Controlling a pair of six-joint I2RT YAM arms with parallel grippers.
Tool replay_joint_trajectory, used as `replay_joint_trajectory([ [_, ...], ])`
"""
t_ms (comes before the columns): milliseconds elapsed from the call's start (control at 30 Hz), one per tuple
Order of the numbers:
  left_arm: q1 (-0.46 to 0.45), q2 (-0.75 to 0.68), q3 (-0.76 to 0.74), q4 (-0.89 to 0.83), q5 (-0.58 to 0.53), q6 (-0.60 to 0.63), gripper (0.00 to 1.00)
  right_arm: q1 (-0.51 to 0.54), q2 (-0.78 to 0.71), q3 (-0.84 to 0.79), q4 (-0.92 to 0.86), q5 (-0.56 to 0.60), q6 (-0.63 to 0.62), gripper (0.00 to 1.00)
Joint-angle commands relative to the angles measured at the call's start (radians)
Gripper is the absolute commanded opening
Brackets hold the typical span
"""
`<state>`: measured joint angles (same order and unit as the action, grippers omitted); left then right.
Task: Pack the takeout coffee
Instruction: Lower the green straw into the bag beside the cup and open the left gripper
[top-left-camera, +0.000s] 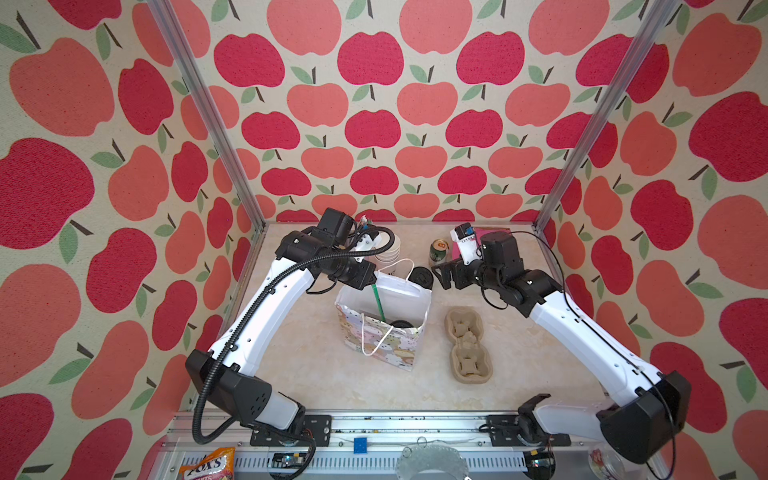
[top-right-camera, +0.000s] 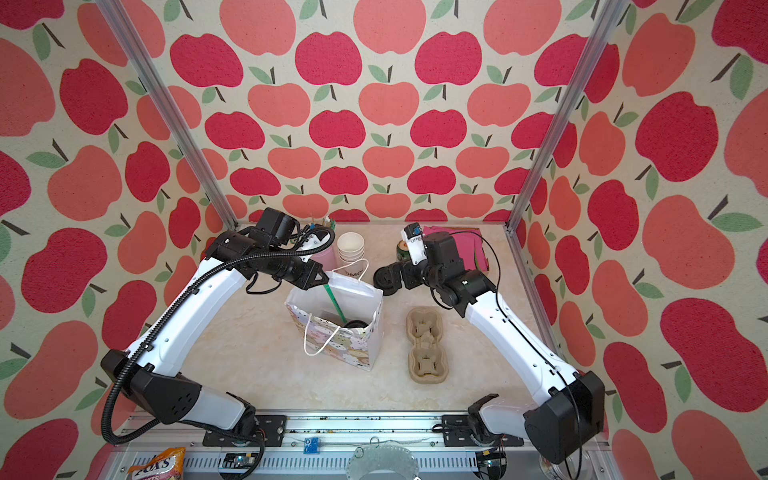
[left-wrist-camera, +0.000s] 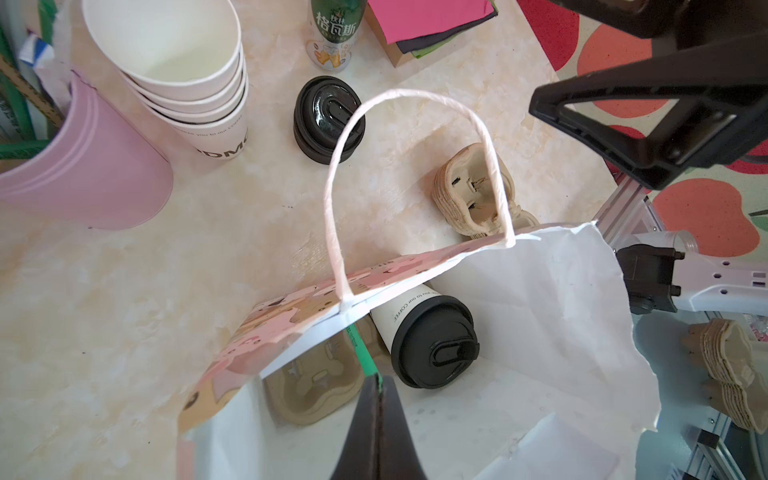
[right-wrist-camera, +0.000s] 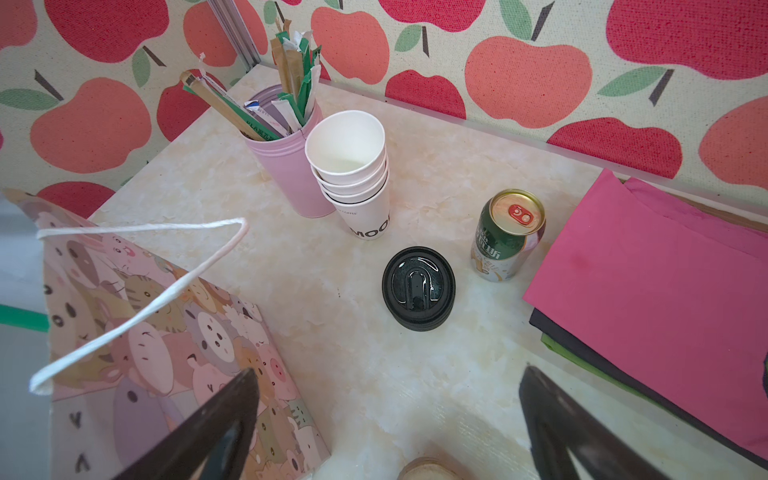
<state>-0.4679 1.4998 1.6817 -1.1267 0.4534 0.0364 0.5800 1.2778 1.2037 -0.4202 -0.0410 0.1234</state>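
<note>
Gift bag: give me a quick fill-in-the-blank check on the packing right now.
The takeout coffee lies ____ the gift bag.
The left gripper is shut on a ____ straw.
The right gripper has its jaws ____.
Answers: inside; green; open.

The bag (top-left-camera: 390, 349) gapes open, but the left claw (top-left-camera: 373, 285) and green straw (top-left-camera: 379, 301) overhang its mouth.

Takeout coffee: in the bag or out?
In. The left wrist view shows the takeout coffee inside the paper bag, below its rim, lid on.
</note>
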Motion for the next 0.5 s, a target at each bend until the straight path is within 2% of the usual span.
replay_joint_trajectory([
  [0, -0.007, 0.013, -0.007, 0.016, -0.004, -0.018, 0.05, -0.006, 0.002, -0.013, -0.019, 0.021, -0.021, 0.99],
  [267, -0.009, 0.004, 0.008, 0.032, -0.021, -0.018, 0.25, -0.006, 0.002, -0.017, -0.019, 0.055, -0.030, 0.99],
  [467, -0.009, -0.022, 0.006, 0.050, -0.058, -0.019, 0.35, -0.006, -0.006, -0.025, -0.011, 0.112, -0.029, 0.99],
])
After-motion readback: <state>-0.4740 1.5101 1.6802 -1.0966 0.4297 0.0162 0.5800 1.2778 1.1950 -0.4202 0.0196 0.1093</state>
